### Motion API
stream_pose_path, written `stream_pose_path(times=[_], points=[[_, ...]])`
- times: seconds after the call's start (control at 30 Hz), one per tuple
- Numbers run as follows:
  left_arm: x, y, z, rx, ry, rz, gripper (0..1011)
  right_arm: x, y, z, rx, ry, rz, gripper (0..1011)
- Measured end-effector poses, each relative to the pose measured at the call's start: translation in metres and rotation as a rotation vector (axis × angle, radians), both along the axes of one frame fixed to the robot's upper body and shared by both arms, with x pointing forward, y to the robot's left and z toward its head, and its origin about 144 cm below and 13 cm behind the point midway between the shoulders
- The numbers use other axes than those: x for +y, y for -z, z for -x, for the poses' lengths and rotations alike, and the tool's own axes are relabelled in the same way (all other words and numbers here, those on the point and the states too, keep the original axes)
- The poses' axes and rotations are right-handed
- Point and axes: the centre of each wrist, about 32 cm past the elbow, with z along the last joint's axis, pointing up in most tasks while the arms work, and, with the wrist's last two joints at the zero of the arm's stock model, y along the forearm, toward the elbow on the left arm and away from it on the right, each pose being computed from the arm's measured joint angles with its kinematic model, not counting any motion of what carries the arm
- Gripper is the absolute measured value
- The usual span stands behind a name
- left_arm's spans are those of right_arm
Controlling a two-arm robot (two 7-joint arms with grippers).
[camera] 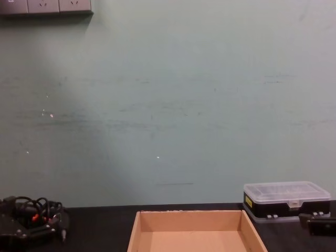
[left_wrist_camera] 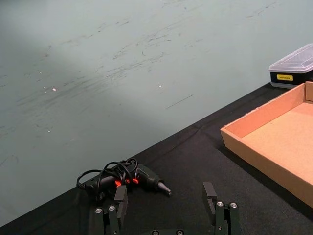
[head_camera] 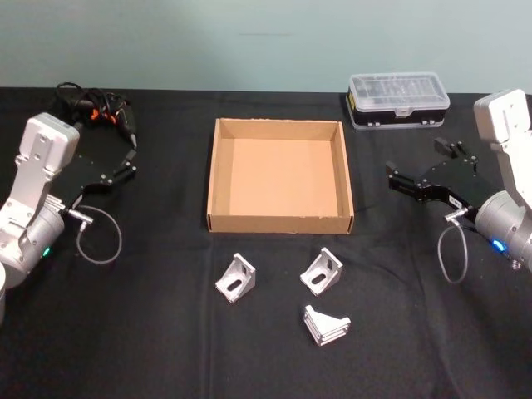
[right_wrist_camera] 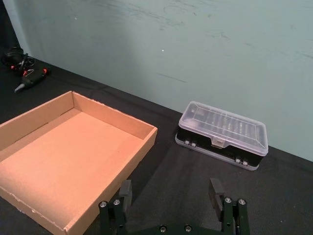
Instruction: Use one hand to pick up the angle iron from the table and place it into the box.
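Three silver angle irons lie on the black table [head_camera: 166, 332] in front of the box: one on the left [head_camera: 234, 278], one on the right [head_camera: 322, 271], one nearest me [head_camera: 326, 325]. The tan cardboard box [head_camera: 213, 174] sits mid-table with nothing in it, and its walls show in the wrist views [left_wrist_camera: 259, 117] [right_wrist_camera: 112, 115]. My left gripper [head_camera: 127, 154] hangs open left of the box, its fingers [left_wrist_camera: 120, 200] wide apart. My right gripper [head_camera: 422, 165] hangs open right of the box, fingers [right_wrist_camera: 215, 190] apart. Neither holds anything, and both are well behind the angle irons.
A black case with a clear lid [head_camera: 399, 100] [right_wrist_camera: 222, 134] stands at the back right, beyond my right gripper. A dark power tool with a coiled cable [head_camera: 100, 108] [left_wrist_camera: 127, 178] lies at the back left. A plain wall backs the table.
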Motion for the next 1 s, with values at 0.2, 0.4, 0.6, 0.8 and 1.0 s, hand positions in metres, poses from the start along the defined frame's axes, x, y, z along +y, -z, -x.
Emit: stream_pose_path(times=[0.2, 0.4, 0.6, 0.8, 1.0], points=[[0.0, 0.0, 0.0, 0.0, 0.0, 0.0, 1000, 0.0, 0.0, 0.0, 0.0, 0.0, 0.0, 1004], [0.0, 0.0, 0.0, 0.0, 0.0, 0.0, 1000, 0.0, 0.0, 0.0, 0.0, 0.0, 0.0, 1004], [0.0, 0.0, 0.0, 0.0, 0.0, 0.0, 1000, 0.001, 0.0, 0.0, -0.002, 0.002, -0.004, 1004], [0.0, 0.0, 0.0, 0.0, 0.0, 0.0, 1000, 0.004, -0.008, 0.003, -0.016, -0.002, -0.003, 1004], [0.0, 0.0, 0.0, 0.0, 0.0, 0.0, 1000, 0.01, -0.023, 0.012, 0.001, -0.033, 0.004, 1004]])
